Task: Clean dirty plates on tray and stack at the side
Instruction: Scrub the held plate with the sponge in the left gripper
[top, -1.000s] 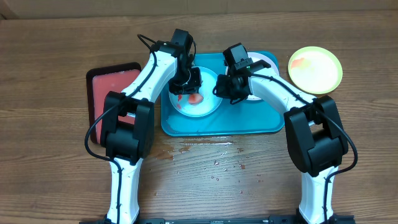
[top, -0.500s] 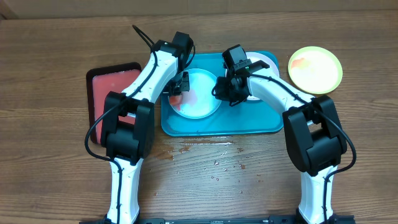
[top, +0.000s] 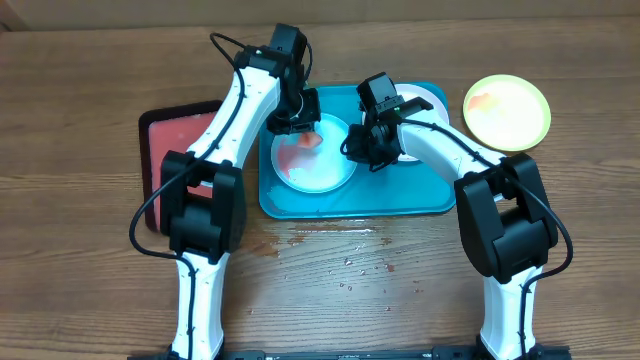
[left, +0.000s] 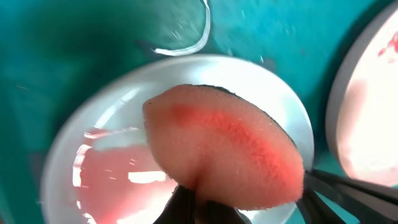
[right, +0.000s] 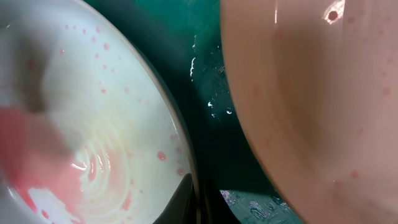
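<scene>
Scrubbing is underway: pink sponge (left: 224, 149) clamped in left gripper (top: 300, 128), mint-blue plate (top: 322, 172) pinched by right gripper (right: 196, 200); red smear (left: 106, 180) to be wiped next.

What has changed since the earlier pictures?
The left gripper, shut on the pink sponge, swept across the pale plate, from its middle to its left side, then to its far edge. The right gripper stayed clamped on that plate's rim; the tray and yellow-green plate did not move.
</scene>
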